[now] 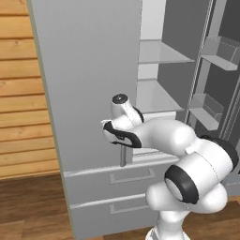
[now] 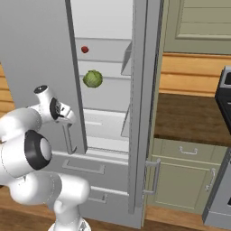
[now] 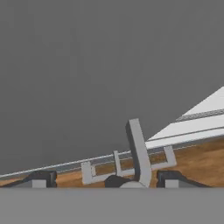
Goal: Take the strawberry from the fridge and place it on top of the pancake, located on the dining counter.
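The gripper [image 3: 105,179] sits right at the upper end of the fridge's left door handle [image 3: 139,153], its two dark fingertips [image 3: 40,178] standing apart on either side of the bar's curved top, with nothing clamped between them. Whether a pad already touches the bar is hard to tell from so close. The hand is placed there, I judge, to work that door by its handle. The left door [image 1: 89,79] is fully shut in front of the arm, while the right door is swung wide. Through the gap the white shelves show: the strawberry [image 2: 85,49] rests on an upper shelf, the cabbage [image 2: 93,79] one shelf below it. Both lie well apart from the gripper, behind the door edge.
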